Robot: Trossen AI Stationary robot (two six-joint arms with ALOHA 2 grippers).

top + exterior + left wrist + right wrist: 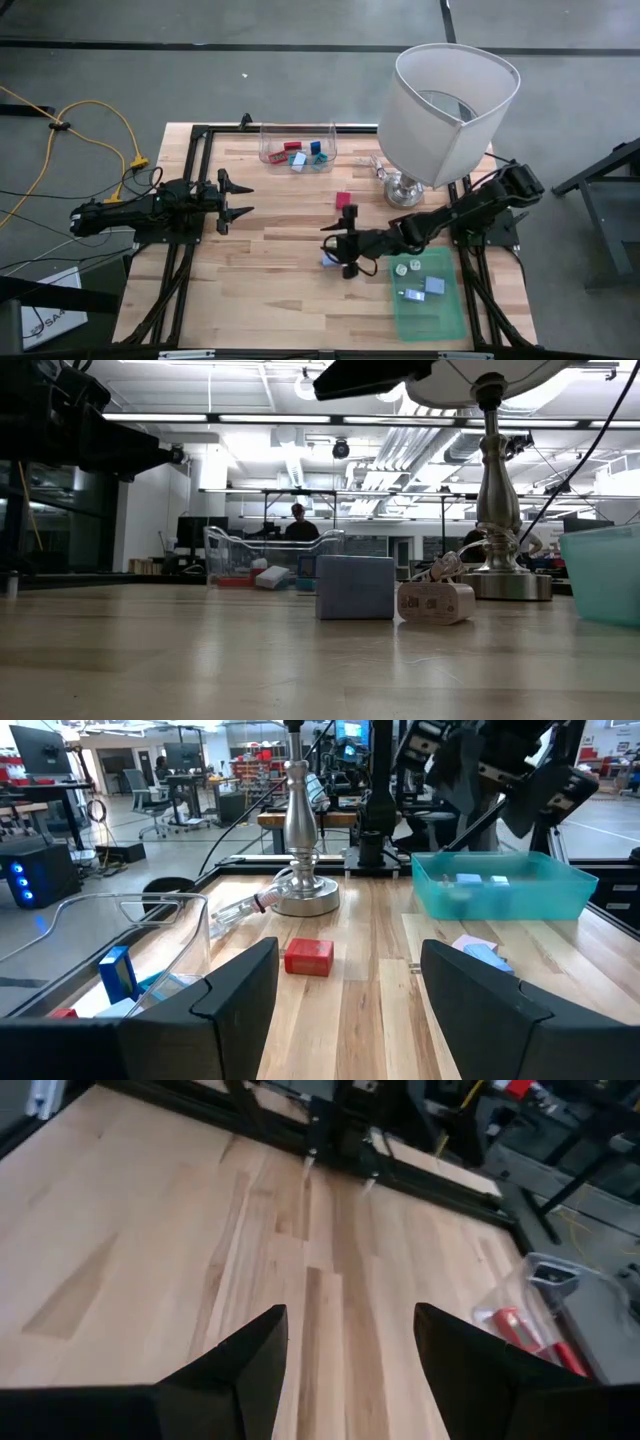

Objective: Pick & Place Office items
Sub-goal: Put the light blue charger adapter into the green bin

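No writing can be read on any of the pieces from here; the only print in sight is on a white sheet lying on the floor past the table's left front corner, and its dark letters show 'SA'. The left arm lies low along the left side of the wooden table, stretched toward the middle, and its left end effector hovers with its fingers spread apart and nothing between them. The right arm reaches in from the middle of the right side, elbow bent beneath the big white lamp, with its right end effector near the table's middle; its two fingers stand parted over bare wood and grip nothing. Just beside that end effector, on the side nearer the front edge, lies a small light blue piece, partly hidden by the fingers. A red piece sits alone on the wood between the clear bin and the right end effector. The clear bin stands at the back edge and holds several pieces, red and blue among them. A teal tray lies at the front right with a few pale pieces in it. In the low view a pale blue block stands on the table touching a tan plug-like piece.
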